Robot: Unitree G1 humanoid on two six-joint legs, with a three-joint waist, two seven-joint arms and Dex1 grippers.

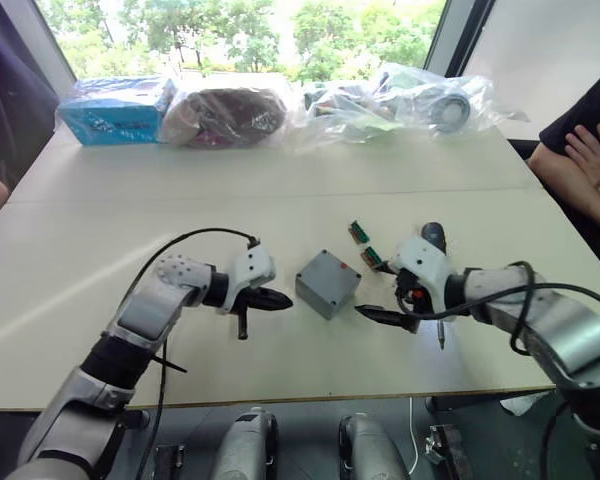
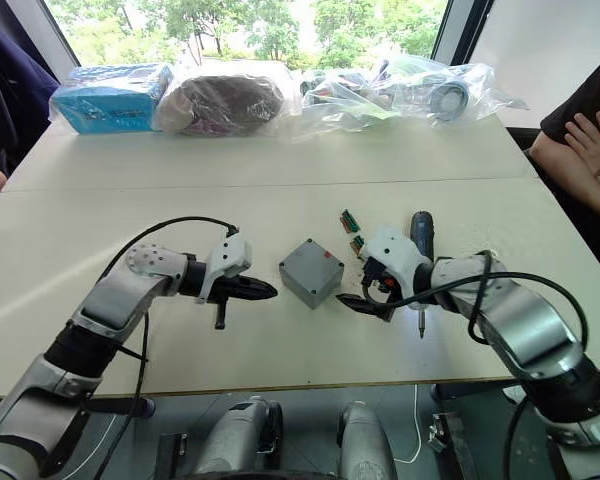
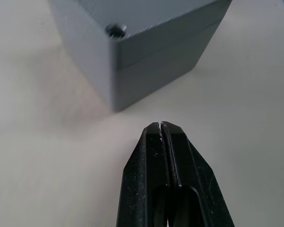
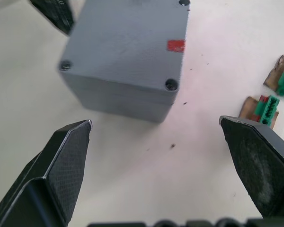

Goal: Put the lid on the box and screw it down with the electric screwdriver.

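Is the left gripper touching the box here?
Apart. In the left wrist view, the left gripper, jaws shut, stops short of the box, with bare table plainly showing between them.

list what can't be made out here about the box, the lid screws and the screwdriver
- Inside of the box: hidden by the lid already sitting on it, in every view.
- Screws: the right wrist view shows dark corner holes; whether screws sit in them is too small to tell.
- Electric screwdriver: its middle is covered by the right gripper and arm in both eye views.
- Box's far side: cut off by the left wrist view's edge.
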